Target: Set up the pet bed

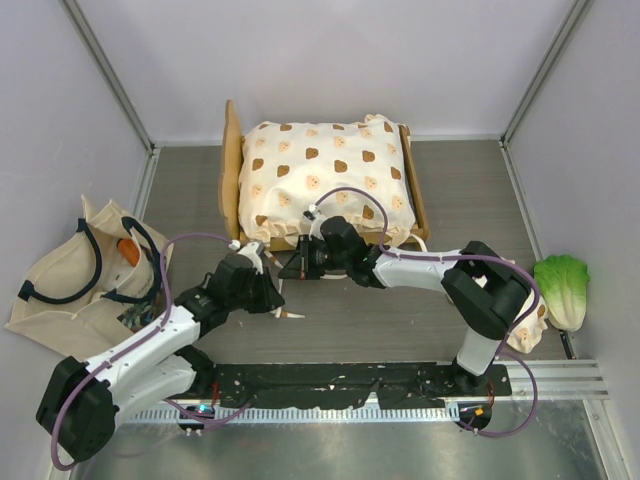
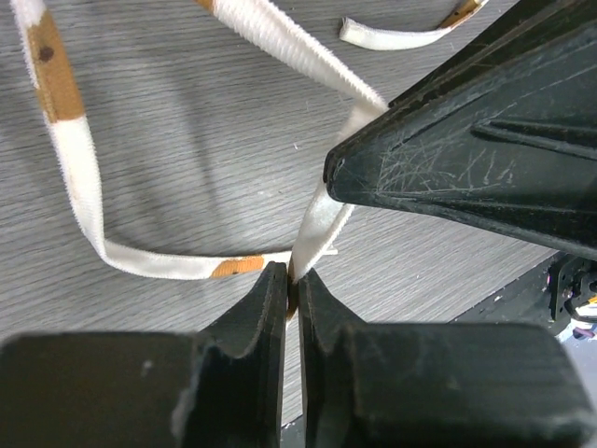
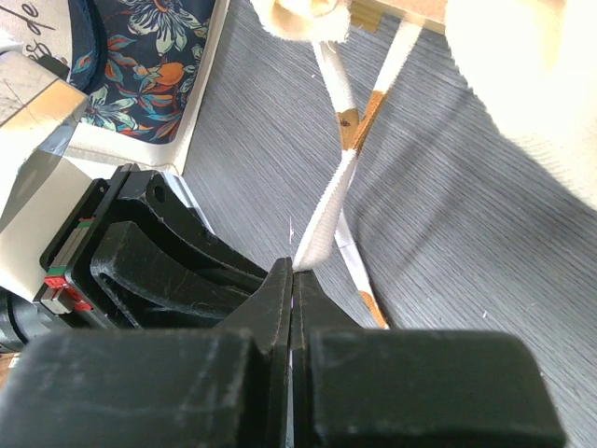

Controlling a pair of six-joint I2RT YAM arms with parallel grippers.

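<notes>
Right gripper [image 3: 292,273] pinching tie [image 3: 328,201], indistinct overhead

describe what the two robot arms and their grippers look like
The left arm and right arm are white shells with black joints, each trailing a looped purple cable. The left gripper and right gripper have matte black, scuffed, wedge-shaped fingers.
</notes>
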